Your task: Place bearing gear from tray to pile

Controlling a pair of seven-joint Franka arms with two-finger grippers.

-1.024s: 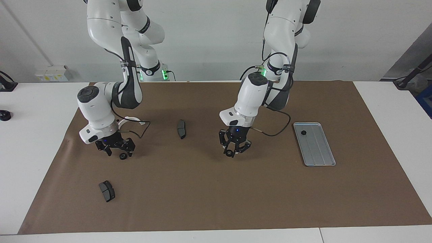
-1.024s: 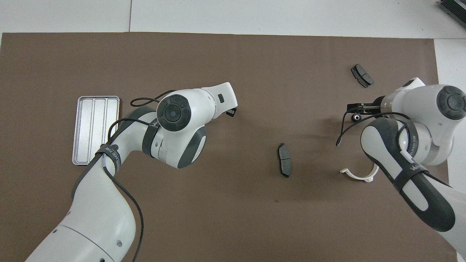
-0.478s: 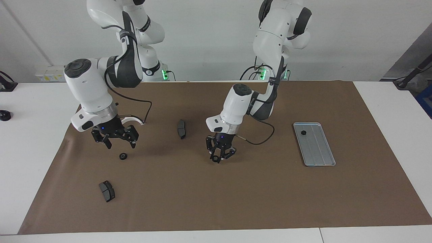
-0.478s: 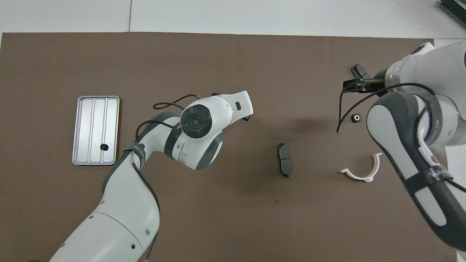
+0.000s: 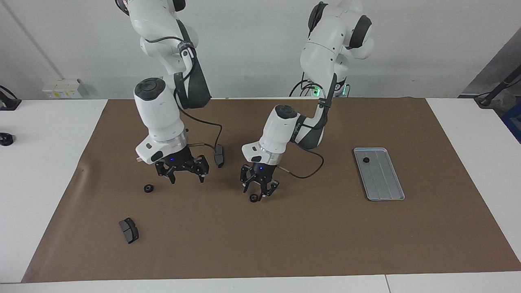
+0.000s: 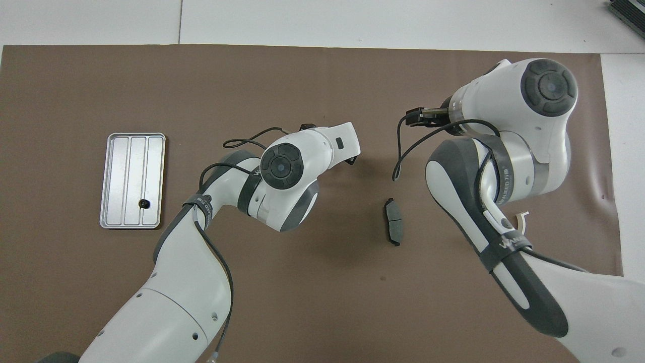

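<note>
The silver tray [image 5: 382,179] lies toward the left arm's end of the mat and holds one small black gear [image 5: 366,160]; both also show in the overhead view, the tray [image 6: 121,181] and the gear [image 6: 144,203]. My left gripper [image 5: 259,191] is low over the middle of the mat, with a second black gear [image 5: 253,198] at its fingertips, down at the mat. One black gear [image 5: 148,188] lies alone on the mat toward the right arm's end, where the pile is. My right gripper [image 5: 183,174] hangs open and empty over the mat beside that gear.
One dark grey brake pad [image 5: 219,156] lies between the two grippers, nearer to the robots; it also shows in the overhead view [image 6: 393,228]. Another brake pad [image 5: 129,230] lies farther from the robots than the lone gear. A white half-ring [image 6: 521,218] peeks out beside the right arm.
My right gripper let go of a gear on the mat, rose and swung toward the middle. My left gripper carried its gear toward the middle and came down to the mat.
</note>
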